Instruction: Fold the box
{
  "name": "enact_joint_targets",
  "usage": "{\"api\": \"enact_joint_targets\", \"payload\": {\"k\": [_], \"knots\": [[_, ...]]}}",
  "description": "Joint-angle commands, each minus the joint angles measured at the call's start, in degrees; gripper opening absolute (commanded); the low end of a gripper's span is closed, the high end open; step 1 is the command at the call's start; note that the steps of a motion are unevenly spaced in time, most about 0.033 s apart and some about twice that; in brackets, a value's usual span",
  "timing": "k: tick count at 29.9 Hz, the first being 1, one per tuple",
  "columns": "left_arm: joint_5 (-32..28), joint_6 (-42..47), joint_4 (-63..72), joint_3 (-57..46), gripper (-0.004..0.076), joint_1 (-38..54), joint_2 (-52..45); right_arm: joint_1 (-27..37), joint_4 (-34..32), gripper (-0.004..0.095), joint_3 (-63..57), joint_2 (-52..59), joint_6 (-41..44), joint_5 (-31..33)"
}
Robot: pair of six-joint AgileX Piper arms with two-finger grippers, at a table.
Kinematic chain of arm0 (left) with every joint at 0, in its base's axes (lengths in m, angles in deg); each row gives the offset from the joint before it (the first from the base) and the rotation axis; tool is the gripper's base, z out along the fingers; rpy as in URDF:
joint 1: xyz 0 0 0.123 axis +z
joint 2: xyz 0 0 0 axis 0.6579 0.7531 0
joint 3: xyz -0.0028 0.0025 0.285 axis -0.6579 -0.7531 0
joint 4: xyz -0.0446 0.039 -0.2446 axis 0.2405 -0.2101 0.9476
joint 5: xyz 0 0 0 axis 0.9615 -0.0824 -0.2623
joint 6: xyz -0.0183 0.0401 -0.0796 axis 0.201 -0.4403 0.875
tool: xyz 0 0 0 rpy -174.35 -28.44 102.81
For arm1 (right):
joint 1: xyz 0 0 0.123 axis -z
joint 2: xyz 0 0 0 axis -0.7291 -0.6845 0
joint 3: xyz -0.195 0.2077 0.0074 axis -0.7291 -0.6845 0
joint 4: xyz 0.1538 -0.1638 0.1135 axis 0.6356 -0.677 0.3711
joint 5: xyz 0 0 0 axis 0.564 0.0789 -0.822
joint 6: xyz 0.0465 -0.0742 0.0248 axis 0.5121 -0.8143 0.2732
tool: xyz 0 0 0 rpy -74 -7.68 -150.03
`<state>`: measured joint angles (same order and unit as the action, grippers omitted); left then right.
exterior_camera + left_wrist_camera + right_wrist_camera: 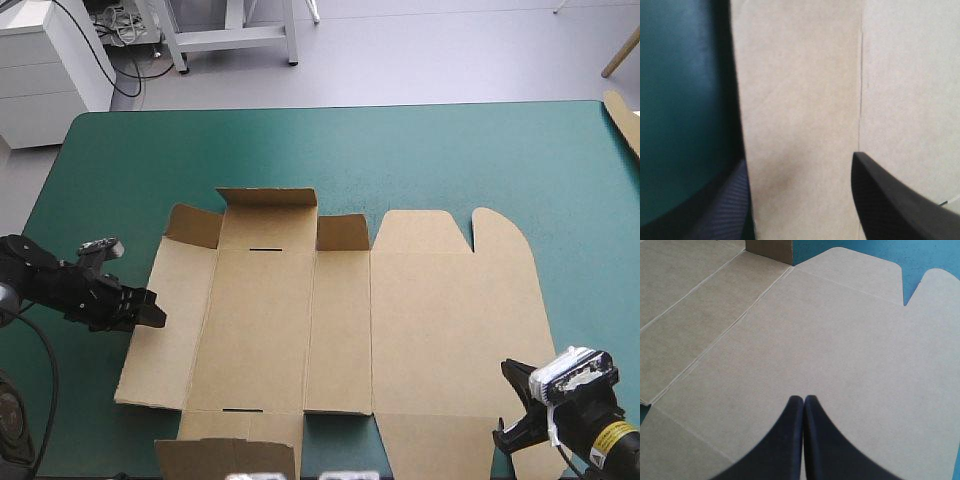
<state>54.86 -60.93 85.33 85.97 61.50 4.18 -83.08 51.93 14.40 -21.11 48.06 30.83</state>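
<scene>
High view: the box lies mid-table on the cover, nearly flat. Only its far flaps and near left flap tilt up, so I judge most folding is left.

Left wrist view: the left gripper has its 2 fingers spread astride the left panel's edge.

Right wrist view: the right gripper, fingers pressed together, is over the lid.

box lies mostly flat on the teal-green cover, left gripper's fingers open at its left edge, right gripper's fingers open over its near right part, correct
Not quite. The right gripper has its fingers shut, meeting in one pointed arch, as the right wrist view shows. The rest holds: the box lies mostly flat on the teal-green cover, the left gripper is open at its left edge, and the right one is over its near right part.
</scene>
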Motion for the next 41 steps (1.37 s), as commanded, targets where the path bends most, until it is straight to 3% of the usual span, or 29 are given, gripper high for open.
{"api": "enact_joint_targets", "payload": {"k": [1,8,22,25,30,36,41], "knots": [[4.63,0.66,2.7,-0.67,0.0423,-3.31,-1.59,0.15,-0.69,-0.0022,1.42,-0.61,-0.33,-4.15],[4.63,5.94,2.72,-2.81,0.0423,-5.18,-1.59,0.15,-0.69,-0.0021,1.42,-0.61,-0.33,-4.15],[4.63,6.05,5.77,-3.56,0.0407,-14.24,-1.59,0.15,-0.69,-0.0021,1.42,-0.61,-0.47,-4.15],[4.53,6.05,5.64,-3.56,0.032,-14.24,-1.59,0.15,-0.69,-0.0021,1.42,-0.61,-0.47,-4.15],[4.53,4.52,4.86,-3.56,0.0016,-14.24,-1.59,0.15,-0.69,-0.0022,1.42,-0.61,-0.47,-4.15],[3.48,4.06,-0.25,-1.4,-0.0008,-14.37,-1.59,0.15,-0.69,-0.0021,1.42,-0.61,-0.47,-4.15],[1.19,4.06,-6.99,9.34,-0.0008,-16.18,-1.59,0.15,-0.69,-0.0021,1.42,-0.61,-0.47,-4.15]]}}
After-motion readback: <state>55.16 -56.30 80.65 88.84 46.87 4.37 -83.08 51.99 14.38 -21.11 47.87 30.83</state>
